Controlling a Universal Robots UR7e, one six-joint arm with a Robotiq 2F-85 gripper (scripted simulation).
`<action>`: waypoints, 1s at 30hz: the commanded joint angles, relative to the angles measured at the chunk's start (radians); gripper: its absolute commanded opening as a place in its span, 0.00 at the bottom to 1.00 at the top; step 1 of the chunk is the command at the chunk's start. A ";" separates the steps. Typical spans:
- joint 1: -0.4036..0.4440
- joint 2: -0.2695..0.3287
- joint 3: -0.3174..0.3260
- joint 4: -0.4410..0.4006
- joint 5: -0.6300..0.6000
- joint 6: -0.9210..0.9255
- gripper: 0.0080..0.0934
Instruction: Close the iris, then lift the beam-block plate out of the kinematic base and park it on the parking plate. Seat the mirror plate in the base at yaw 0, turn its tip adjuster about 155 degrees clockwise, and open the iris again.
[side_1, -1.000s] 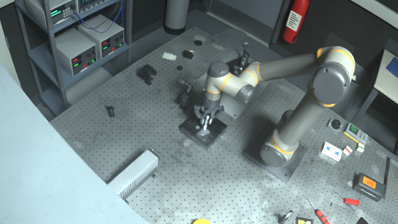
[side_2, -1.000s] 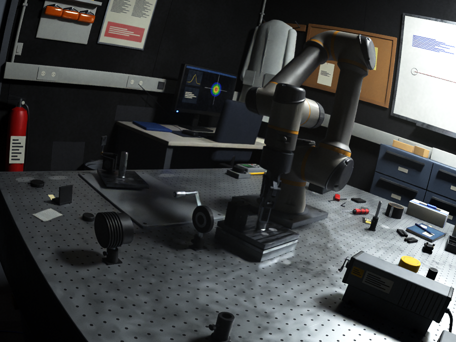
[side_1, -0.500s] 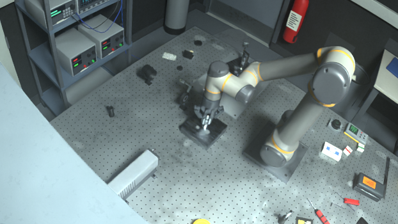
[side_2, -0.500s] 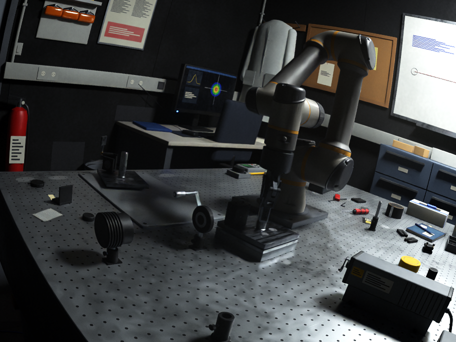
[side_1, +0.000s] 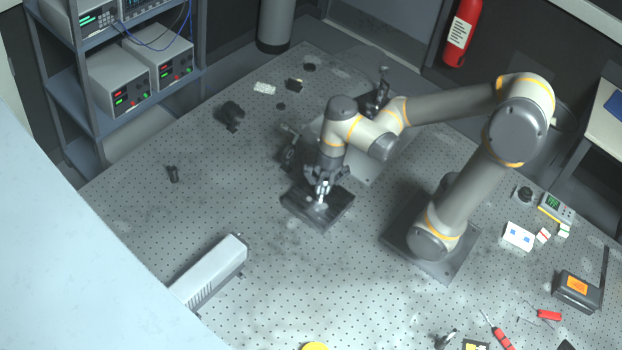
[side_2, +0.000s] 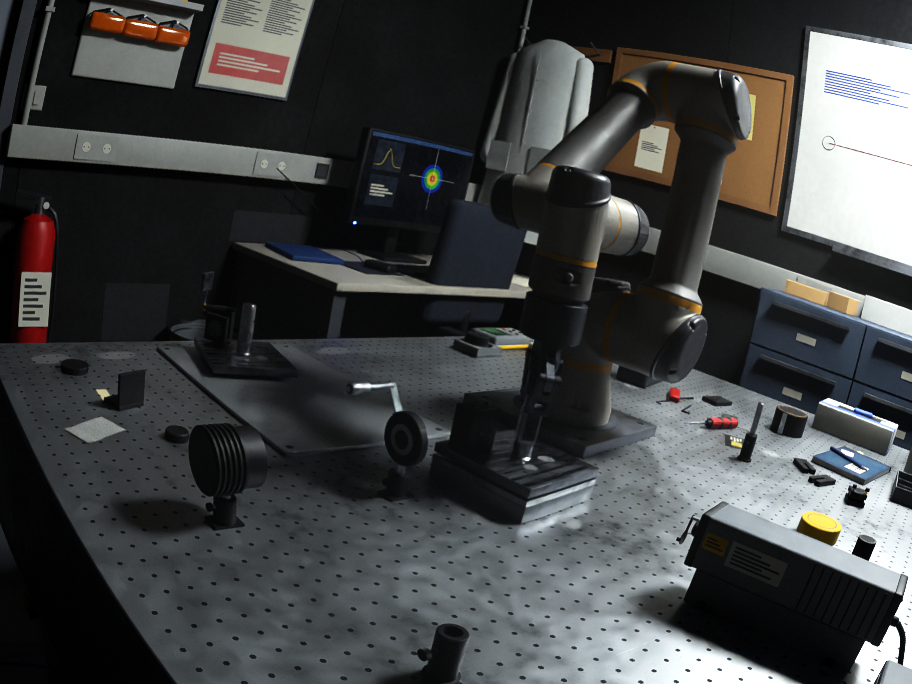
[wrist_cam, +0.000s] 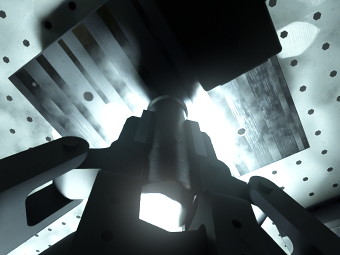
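The beam-block plate (side_1: 317, 204) (side_2: 516, 464) sits on the kinematic base (side_2: 508, 493) at the middle of the optical table, its dark block (side_2: 471, 429) (wrist_cam: 219, 41) upright at one end. My gripper (side_1: 320, 194) (side_2: 532, 434) (wrist_cam: 167, 129) points straight down over this plate, and its two fingers are closed on the plate's upright metal handle post (wrist_cam: 167, 142). The iris (side_1: 289, 152) (side_2: 404, 438) stands on a post just beside the base, its lever (side_2: 372, 388) sticking out. The mirror plate (side_1: 377, 97) (side_2: 234, 346) rests at the far end of the grey parking plate (side_2: 295, 397).
Behind the table stand a rack of power supplies (side_1: 135, 70), a desk with a monitor (side_2: 409, 180) and a fire extinguisher (side_1: 462, 32). A finned beam dump (side_2: 221, 456) stands left of the iris. A laser box (side_1: 212, 272) (side_2: 795, 574) and hand tools (side_1: 545, 315) lie toward the table's edges.
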 joint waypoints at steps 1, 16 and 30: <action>0.000 -0.003 -0.002 0.002 0.000 0.000 0.00; 0.000 -0.024 -0.015 0.036 0.000 0.000 0.00; 0.000 -0.029 -0.020 0.037 0.000 0.000 0.00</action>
